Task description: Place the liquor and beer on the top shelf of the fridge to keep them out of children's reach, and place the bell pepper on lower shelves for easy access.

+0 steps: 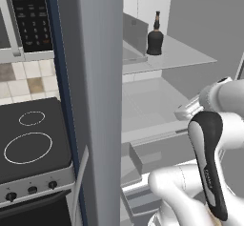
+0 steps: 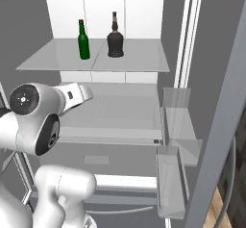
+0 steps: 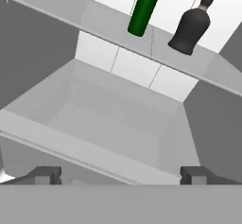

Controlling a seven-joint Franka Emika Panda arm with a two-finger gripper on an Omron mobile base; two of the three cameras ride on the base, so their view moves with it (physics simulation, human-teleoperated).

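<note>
- The fingers (image 3: 120, 176) are spread wide, empty.
- Above and beyond them, the slim green glass beer bottle (image 3: 143, 9) and squat black liquor bottle (image 3: 190, 28) stand side by side on the translucent grey top shelf (image 3: 94, 22).

Hand view: the beer (image 3: 143, 8) is cut off at the top edge, its neck and cap out of frame; the liquor (image 3: 191, 27) loses its stopper tip at the same edge. The two fingers (image 3: 45, 175) show as dark tips, their lower parts cut off. Left base view: the open fridge (image 1: 100, 101) door hides the left part of the top shelf (image 1: 176, 53). Right base view: the arm hides the left part of the lower shelves (image 2: 120, 114).
</note>
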